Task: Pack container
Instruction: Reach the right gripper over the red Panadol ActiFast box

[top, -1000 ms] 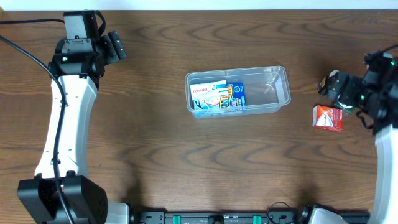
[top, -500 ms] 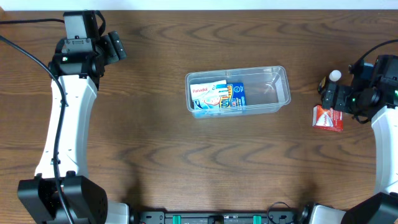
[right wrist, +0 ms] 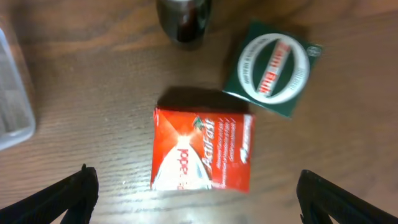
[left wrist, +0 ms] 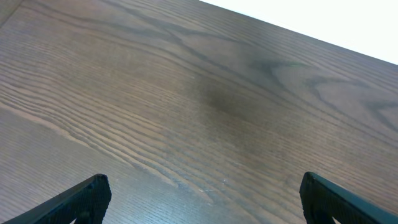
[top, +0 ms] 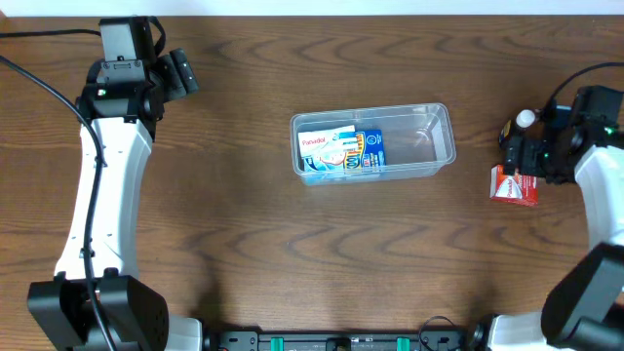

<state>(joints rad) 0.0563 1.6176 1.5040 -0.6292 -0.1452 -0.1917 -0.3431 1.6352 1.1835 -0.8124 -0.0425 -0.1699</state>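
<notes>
Sitting near the middle of the table [top: 244,244], the container [top: 426,136] lies lengthwise left to right, with blue and white boxes [top: 341,152] packed in its left half and its right half bare. Both grippers are well apart from it. The right gripper [right wrist: 200,204] hangs off the container's right end, jaws spread wide and gripping nothing, over a red box [right wrist: 202,149] that lies flat on the wood. The left gripper [left wrist: 208,202] is far off at the table's back left corner, its jaws also wide apart and empty, over bare wood.

The right wrist view shows what the overhead view hides beneath the arm. A green box [right wrist: 273,67] with a white ring on its face lies just beside the red box's upper right corner. A dark round thing [right wrist: 183,22], perhaps a small bottle, is cut off by the top edge. Only a corner of the container shows there, at the left edge. From above, the arm covers part of the red box.
</notes>
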